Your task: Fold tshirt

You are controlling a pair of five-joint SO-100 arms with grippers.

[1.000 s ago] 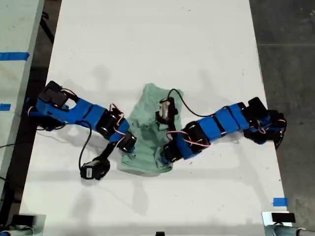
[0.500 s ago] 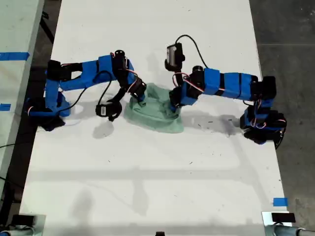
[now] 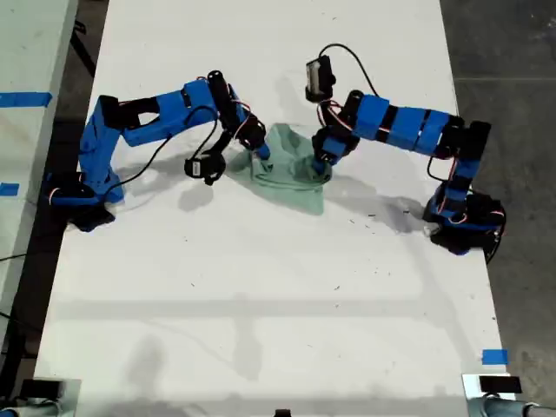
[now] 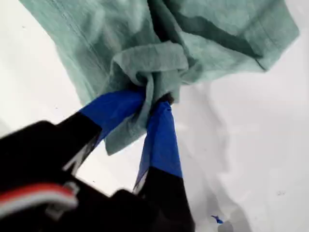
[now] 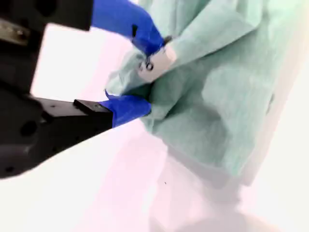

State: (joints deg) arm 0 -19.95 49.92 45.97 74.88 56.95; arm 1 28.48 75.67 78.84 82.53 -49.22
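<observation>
The pale mint-green tshirt (image 3: 291, 169) is bunched up between two blue arms at the far middle of the white table (image 3: 261, 304). In the exterior view an arm's gripper (image 3: 262, 161) pinches the cloth's left side. The other arm's gripper (image 3: 320, 165) pinches its right side. My first gripper (image 4: 154, 99) is shut on a gathered wad of the tshirt (image 4: 159, 43). My second gripper (image 5: 147, 79) is shut on a fold of the tshirt (image 5: 222, 101), which hangs down from it. The wrist views do not show which exterior arm is which.
The arm bases stand at the exterior view's left (image 3: 78, 195) and right (image 3: 460, 221) table edges. A blue tape mark (image 3: 493, 356) sits at that view's near right. A second table with blue tape (image 3: 26, 98) stands to the left. Dark floor (image 3: 512, 52) lies to the right.
Both arms have swung from the table's near middle to its far middle, carrying the tshirt along. In the last half second the grippers rose slightly and the cloth bunched tighter.
</observation>
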